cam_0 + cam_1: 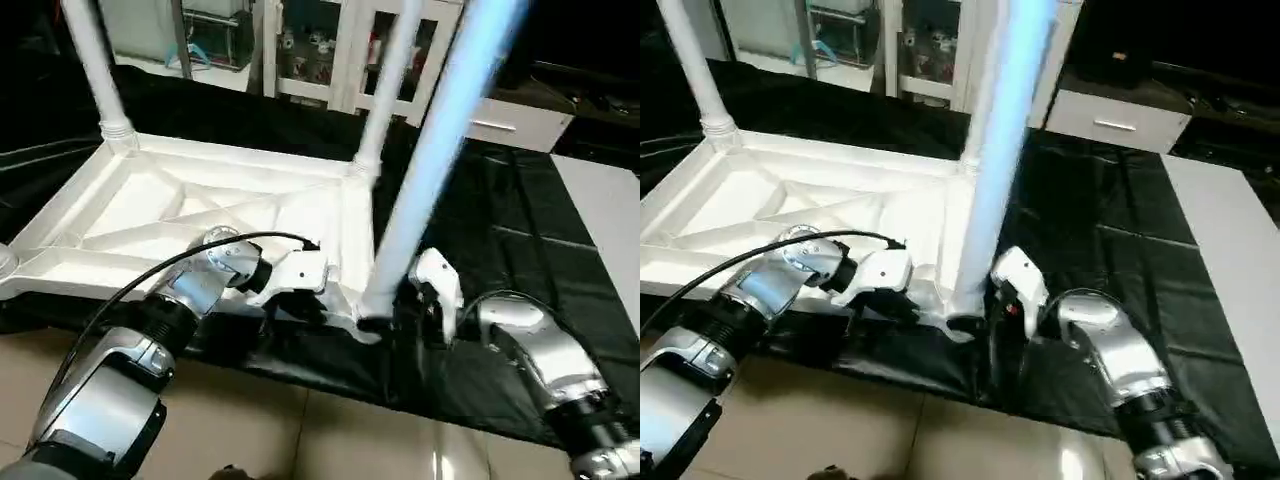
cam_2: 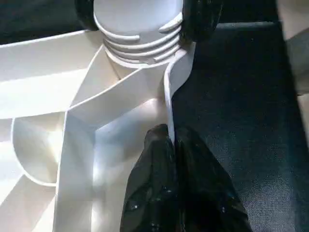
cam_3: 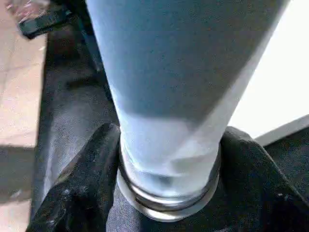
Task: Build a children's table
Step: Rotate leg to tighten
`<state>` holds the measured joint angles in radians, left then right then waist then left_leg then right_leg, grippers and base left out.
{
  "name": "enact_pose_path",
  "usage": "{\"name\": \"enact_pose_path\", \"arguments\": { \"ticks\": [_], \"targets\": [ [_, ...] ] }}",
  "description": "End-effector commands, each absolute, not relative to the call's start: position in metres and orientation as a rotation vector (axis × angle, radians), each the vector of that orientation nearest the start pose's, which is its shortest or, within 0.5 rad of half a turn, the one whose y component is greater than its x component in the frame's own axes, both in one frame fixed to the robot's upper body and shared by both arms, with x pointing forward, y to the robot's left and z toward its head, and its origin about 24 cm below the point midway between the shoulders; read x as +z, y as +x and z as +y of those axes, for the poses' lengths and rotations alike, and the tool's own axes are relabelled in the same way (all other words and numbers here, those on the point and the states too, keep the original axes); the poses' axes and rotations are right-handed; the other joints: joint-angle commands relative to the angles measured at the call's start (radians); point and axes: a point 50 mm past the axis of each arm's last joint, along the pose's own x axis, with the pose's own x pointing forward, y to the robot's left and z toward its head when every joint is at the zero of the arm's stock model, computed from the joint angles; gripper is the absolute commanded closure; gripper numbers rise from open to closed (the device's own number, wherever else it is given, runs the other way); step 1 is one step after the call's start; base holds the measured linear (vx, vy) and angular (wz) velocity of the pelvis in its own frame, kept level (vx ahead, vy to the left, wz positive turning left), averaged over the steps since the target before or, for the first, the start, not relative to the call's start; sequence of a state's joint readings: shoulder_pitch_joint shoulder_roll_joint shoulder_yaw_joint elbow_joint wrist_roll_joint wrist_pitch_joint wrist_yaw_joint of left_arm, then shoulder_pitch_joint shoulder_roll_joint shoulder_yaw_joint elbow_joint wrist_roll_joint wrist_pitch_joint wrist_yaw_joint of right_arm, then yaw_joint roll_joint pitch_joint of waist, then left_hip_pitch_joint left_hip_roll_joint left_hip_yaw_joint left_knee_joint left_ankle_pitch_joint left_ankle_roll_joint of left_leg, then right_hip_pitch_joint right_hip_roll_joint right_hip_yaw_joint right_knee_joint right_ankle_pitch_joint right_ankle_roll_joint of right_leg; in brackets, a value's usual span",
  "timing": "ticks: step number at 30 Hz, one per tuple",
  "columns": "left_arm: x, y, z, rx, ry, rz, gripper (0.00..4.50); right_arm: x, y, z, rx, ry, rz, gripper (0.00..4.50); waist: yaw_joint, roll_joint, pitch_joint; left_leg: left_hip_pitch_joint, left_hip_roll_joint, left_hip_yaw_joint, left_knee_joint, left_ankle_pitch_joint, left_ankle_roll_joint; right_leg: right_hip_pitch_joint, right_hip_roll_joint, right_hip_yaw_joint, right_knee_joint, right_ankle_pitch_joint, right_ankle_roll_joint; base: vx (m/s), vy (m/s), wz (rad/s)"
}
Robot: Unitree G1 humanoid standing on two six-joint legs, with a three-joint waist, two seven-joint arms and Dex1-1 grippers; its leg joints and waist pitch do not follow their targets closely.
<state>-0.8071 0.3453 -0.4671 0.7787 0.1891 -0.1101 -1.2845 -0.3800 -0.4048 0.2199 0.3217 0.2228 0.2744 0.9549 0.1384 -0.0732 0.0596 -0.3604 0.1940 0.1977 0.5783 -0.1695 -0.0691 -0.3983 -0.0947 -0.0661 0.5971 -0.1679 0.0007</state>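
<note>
Nearest, two silver forearms reach in over a pale tiled floor (image 1: 330,430) toward the edge of a work surface under a black cover (image 1: 500,230), a slightly glossy sheet lying in shallow creases.

The left gripper (image 2: 170,145) is pinched fully closed on the thin upright side wall of the tabletop (image 1: 150,200), one black finger (image 2: 149,183) inside the wall and one outside it. The grip sits near a corner socket whose collar shows stacked round ridges.

The right gripper (image 3: 166,159) has its two black fingers (image 3: 82,183) set either side of the base of the near leg (image 1: 440,140), close against the tube on both sides; the jaws stand as wide as the tube, clasping it just above its ringed foot. This leg is a smooth, round, tapered tube, bluish-white in the light, leaning away to the right from the near right corner socket.

The tabletop is white moulded plastic, rectangular, lying upside down on the black cover, with straight and diagonal ribs crossing its underside.

Further back, two more white tubular legs stand in the far sockets, one at the far left corner (image 1: 95,70) and one at the far right corner (image 1: 385,90), each with a ridged collar at its base.

Beyond the work surface stand white cabinets (image 1: 320,50) with glazed doors.
</note>
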Motion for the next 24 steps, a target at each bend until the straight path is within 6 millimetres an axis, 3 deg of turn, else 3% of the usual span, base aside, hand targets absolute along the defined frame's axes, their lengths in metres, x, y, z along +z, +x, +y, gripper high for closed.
{"name": "enact_pose_path", "arguments": {
  "ticks": [1,3,5,6,9,11,12,15,18,23,24],
  "targets": [
    [0.060,0.338,0.097,-1.446,0.802,0.481,4.50,0.044,0.308,-0.152,0.858,-0.060,0.361,1.82,-0.010,0.006,-0.060,0.019,0.044,-0.024,-0.078,-0.349,-0.027,0.026,-0.068,0.043,-0.083,-0.399,-0.156,0.000,0.000,0.00],
    [0.060,0.348,0.089,-1.304,0.728,0.444,4.50,0.037,0.318,-0.143,0.675,0.052,0.354,1.82,-0.021,0.007,-0.061,0.020,0.040,-0.031,-0.078,-0.399,-0.050,0.019,-0.071,0.038,-0.089,-0.506,-0.132,0.000,0.000,0.00],
    [0.060,0.352,0.082,-1.228,0.672,0.435,4.50,0.030,0.323,-0.136,0.559,0.130,0.367,1.83,-0.034,0.005,-0.060,0.023,0.038,-0.036,-0.077,-0.413,-0.059,0.016,-0.072,0.034,-0.097,-0.552,-0.117,0.000,0.000,0.00],
    [0.059,0.355,0.079,-1.181,0.651,0.429,4.50,0.027,0.326,-0.132,0.499,0.152,0.374,1.83,-0.042,0.004,-0.061,0.016,0.038,-0.041,-0.080,-0.409,-0.060,0.024,-0.073,0.031,-0.098,-0.556,-0.109,0.000,0.000,0.00],
    [0.059,0.364,0.071,-0.994,0.579,0.427,4.50,0.018,0.335,-0.121,0.321,0.200,0.395,1.83,-0.057,0.012,-0.064,0.015,0.041,-0.039,-0.081,-0.417,-0.065,0.017,-0.069,0.034,-0.092,-0.489,-0.130,0.000,0.000,0.00],
    [0.058,0.366,0.068,-0.931,0.549,0.434,4.50,0.015,0.337,-0.118,0.269,0.211,0.401,1.83,-0.062,0.012,-0.065,0.017,0.038,-0.037,-0.077,-0.428,-0.059,0.015,-0.068,0.035,-0.094,-0.463,-0.148,0.000,0.000,0.00],
    [0.057,0.369,0.066,-0.845,0.521,0.437,4.50,0.013,0.340,-0.114,0.191,0.241,0.403,1.83,-0.065,0.010,-0.067,0.016,0.036,-0.031,-0.073,-0.403,-0.047,0.013,-0.064,0.038,-0.089,-0.401,-0.167,0.000,0.000,0.00],
    [0.055,0.372,0.060,-0.731,0.506,0.436,4.50,0.012,0.346,-0.102,0.076,0.294,0.413,1.83,-0.064,0.004,-0.067,0.013,0.033,-0.028,-0.072,-0.380,-0.030,0.017,-0.063,0.038,-0.089,-0.383,-0.167,0.000,0.000,0.00],
    [0.052,0.370,0.056,-0.750,0.519,0.439,4.50,0.019,0.350,-0.089,0.123,0.292,0.383,1.83,-0.060,0.003,-0.067,0.009,0.034,-0.026,-0.074,-0.349,-0.010,0.022,-0.060,0.037,-0.086,-0.353,-0.151,0.000,0.000,0.00],
    [0.050,0.369,0.057,-0.779,0.544,0.448,4.50,0.025,0.351,-0.080,0.223,0.286,0.325,1.83,-0.057,0.003,-0.069,0.007,0.035,-0.023,-0.075,-0.311,0.004,0.027,-0.058,0.039,-0.076,-0.271,-0.174,0.000,0.000,0.00],
    [0.049,0.367,0.057,-0.810,0.558,0.451,4.50,0.027,0.350,-0.079,0.261,0.312,0.306,1.27,-0.055,0.002,-0.068,0.008,0.035,-0.022,-0.074,-0.315,0.007,0.028,-0.059,0.040,-0.078,-0.281,-0.174,0.000,0.000,0.00]
  ]
}}
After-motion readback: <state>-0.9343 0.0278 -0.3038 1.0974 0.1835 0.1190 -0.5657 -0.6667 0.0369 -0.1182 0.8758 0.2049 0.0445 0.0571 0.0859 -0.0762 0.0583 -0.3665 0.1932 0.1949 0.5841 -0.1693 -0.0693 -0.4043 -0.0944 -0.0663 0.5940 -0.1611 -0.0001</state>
